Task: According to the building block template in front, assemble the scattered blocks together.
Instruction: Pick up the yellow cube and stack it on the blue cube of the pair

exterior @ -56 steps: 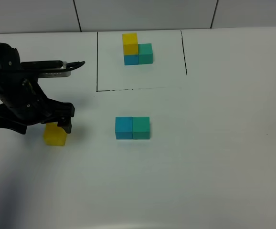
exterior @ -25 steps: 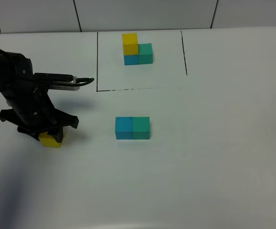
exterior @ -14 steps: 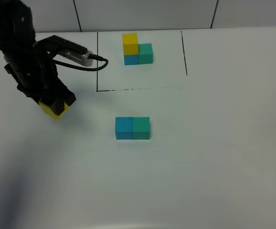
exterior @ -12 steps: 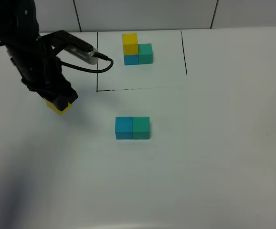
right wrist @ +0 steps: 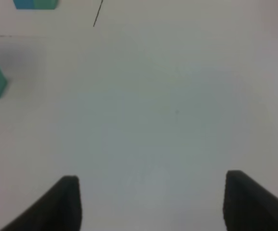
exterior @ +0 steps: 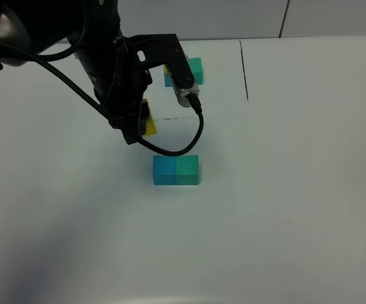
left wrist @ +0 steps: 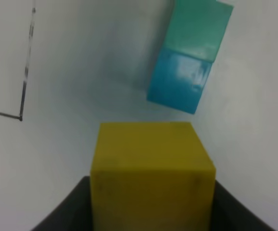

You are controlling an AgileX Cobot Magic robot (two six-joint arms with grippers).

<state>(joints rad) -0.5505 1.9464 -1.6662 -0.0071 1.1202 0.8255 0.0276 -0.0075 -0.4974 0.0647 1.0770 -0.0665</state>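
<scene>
Table (exterior: 297, 209): you are looking at a plain white surface carrying everything.
Right gripper (right wrist: 148, 202): its two dark fingers are standing apart with nothing between them, hanging over bare table toward the right side; it is not showing in the high view.
Blue block (exterior: 164, 170): it is sitting near the middle of the table, touching the green block (exterior: 187, 170) on its right; the wrist view is showing the same pair (left wrist: 180, 83) (left wrist: 198, 29) side by side.
Left gripper (exterior: 138, 123): it is clamping the yellow block (exterior: 149, 121) and holding it clear of the table, just behind and left of the blue and green pair; up close the yellow block (left wrist: 151, 173) is filling the space between the fingers.
Template (exterior: 194, 69): it is lying toward the far edge inside a thin black outline (exterior: 244, 69); you are seeing only its green cube and slivers of blue and yellow, as the left arm is covering the rest.
</scene>
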